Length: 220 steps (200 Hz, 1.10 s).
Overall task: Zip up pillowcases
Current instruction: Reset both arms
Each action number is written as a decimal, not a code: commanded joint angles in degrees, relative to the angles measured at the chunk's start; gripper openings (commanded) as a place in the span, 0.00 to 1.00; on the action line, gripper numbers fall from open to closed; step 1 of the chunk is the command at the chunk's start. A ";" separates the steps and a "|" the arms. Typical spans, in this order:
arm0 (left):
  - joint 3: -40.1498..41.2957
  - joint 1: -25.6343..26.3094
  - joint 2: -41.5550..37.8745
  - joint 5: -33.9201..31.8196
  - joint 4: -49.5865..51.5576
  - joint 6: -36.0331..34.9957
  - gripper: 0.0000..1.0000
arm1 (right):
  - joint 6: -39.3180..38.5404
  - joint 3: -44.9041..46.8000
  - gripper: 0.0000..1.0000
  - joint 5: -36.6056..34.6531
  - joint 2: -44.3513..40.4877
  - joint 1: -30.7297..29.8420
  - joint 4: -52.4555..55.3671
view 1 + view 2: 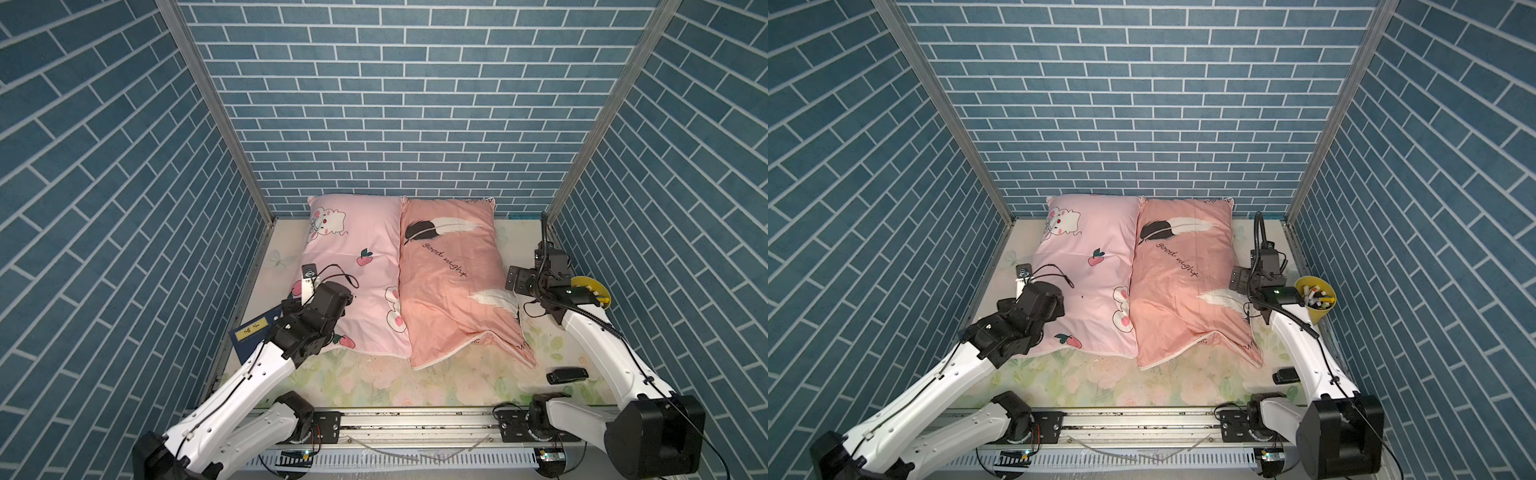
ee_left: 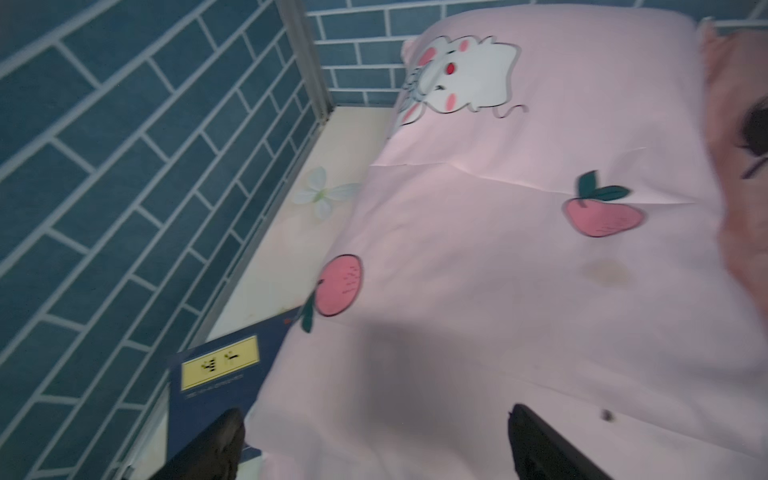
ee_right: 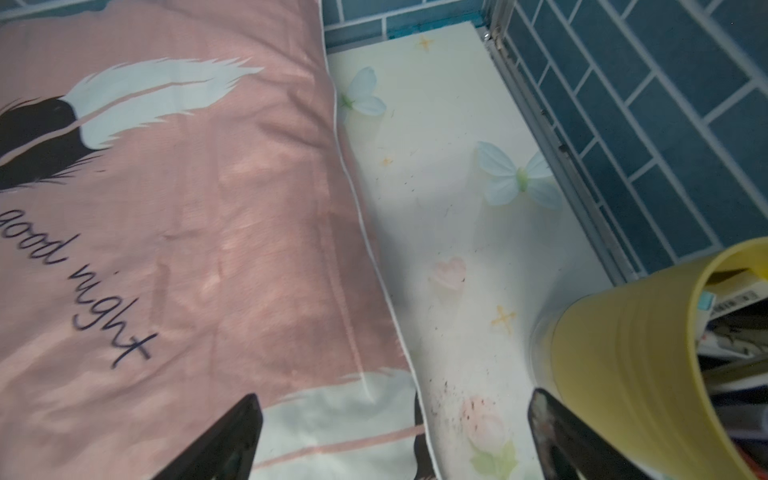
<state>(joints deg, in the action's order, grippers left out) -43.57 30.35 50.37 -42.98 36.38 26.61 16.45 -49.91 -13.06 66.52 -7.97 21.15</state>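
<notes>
Two pillowcases lie side by side on the table, long sides touching. The light pink bunny-and-strawberry one [image 1: 353, 266] [image 1: 1088, 266] [image 2: 519, 270] is on the left. The salmon feather "good night" one [image 1: 449, 282] [image 1: 1183, 282] [image 3: 187, 249] is on the right, its near right corner rumpled. No zip shows. My left gripper [image 1: 307, 291] [image 2: 374, 436] hangs open over the bunny pillowcase's left edge, holding nothing. My right gripper [image 1: 536, 276] [image 3: 395, 428] is open and empty, straddling the feather pillowcase's right edge.
A dark blue book [image 1: 253, 334] [image 2: 216, 374] lies partly under the bunny pillowcase's left side. A yellow cup [image 1: 592, 291] [image 1: 1316, 299] [image 3: 623, 374] of pens stands beside my right gripper. A small black object [image 1: 567, 375] lies front right. Blue brick walls enclose three sides.
</notes>
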 commanded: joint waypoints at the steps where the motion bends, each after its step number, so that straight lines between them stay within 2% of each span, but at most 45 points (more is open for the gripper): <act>1: 7.55 -8.18 -3.19 -3.58 -15.54 -14.66 1.00 | -3.38 5.89 0.99 -4.56 1.27 1.13 -12.99; 20: 14.17 -15.13 -3.72 4.62 -28.90 -18.98 1.00 | -4.22 9.99 0.99 -5.80 2.99 1.24 -20.87; 43: 17.04 -19.51 0.93 9.65 -40.06 -20.47 1.00 | -7.56 13.40 0.99 -7.91 5.54 1.36 -29.04; 87: 18.42 -20.48 16.77 13.78 -58.14 -26.17 1.00 | -10.57 18.97 0.99 -9.09 10.53 1.63 -44.39; 122: 21.56 -20.59 22.02 13.19 -70.12 -26.58 1.00 | -14.56 22.94 0.99 -9.79 14.33 2.05 -56.01; 144: 21.33 -21.79 25.91 13.84 -73.82 -27.60 1.00 | -15.39 24.81 0.99 -9.19 17.07 3.10 -63.76; 151: 19.96 -22.18 26.49 15.23 -71.33 -27.46 1.00 | -15.08 24.54 0.99 -9.00 17.82 3.38 -63.55; 177: 18.88 -23.24 29.71 16.22 -74.70 -29.12 1.00 | -14.61 25.36 0.99 -7.25 19.02 4.23 -65.91; 204: 19.83 -25.15 35.18 20.91 -82.68 -28.78 1.00 | -12.77 28.25 0.99 -4.81 18.24 6.12 -69.97; 213: 18.07 -25.16 34.86 22.02 -78.36 -28.26 1.00 | -12.50 28.77 0.99 -3.42 18.43 6.79 -70.91; 220: 18.60 -25.25 35.31 21.87 -80.32 -28.74 0.99 | -12.49 28.97 0.99 -2.33 18.65 7.04 -71.32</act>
<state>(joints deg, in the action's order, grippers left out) -24.36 5.78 83.02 -25.34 -43.20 -0.78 4.14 -22.96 -19.03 85.36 -2.24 -44.51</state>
